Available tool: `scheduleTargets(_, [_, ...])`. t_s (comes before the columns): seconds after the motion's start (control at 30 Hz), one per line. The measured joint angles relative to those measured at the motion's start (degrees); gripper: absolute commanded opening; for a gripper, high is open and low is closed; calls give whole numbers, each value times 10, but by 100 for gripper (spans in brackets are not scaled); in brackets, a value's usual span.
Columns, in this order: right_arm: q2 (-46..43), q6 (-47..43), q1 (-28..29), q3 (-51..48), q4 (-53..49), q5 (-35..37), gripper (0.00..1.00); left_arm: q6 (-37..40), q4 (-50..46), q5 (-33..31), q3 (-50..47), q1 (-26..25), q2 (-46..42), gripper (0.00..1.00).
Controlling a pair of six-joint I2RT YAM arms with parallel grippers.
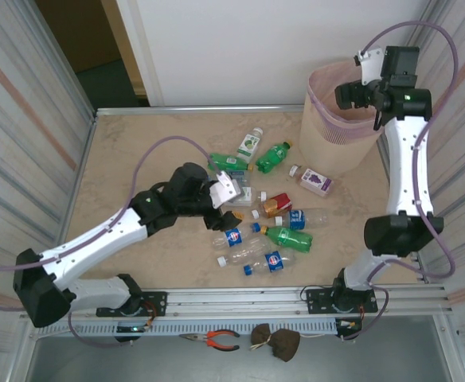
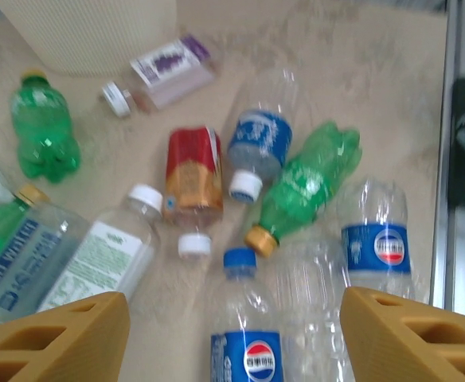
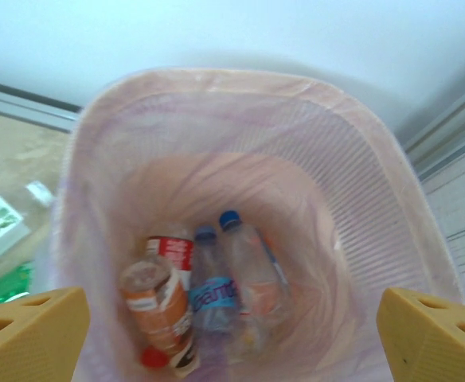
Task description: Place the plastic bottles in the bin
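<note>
Loose bits at the near edge — none of them bottles

Orange-handled pliers (image 1: 216,341) lie in a grey tray (image 1: 73,362), well behind the left claw (image 1: 232,203) on its base side — two dark brown lumps (image 1: 276,342) just beside them. A metal rail (image 1: 240,298) runs between claw and pliers; the marbled beige table (image 1: 129,151) lies beneath the claw.

You have glossy plastic bottles (image 2: 304,187), clear and green, with shiny labels, on a matt, stone-patterned tabletop (image 1: 137,151). The bin (image 1: 328,151) looks like ribbed beige plastic, lined with a thin, translucent pink bag (image 3: 216,119).
</note>
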Motion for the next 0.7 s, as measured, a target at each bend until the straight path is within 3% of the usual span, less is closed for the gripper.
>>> scheduleTargets(0.33, [-139, 37, 1, -174, 53, -52, 93, 82, -125, -69, 3, -15, 62, 70])
scheduleTargets(0.7, [-203, 49, 4, -229, 61, -67, 93, 122, -172, -92, 7, -15, 179, 73])
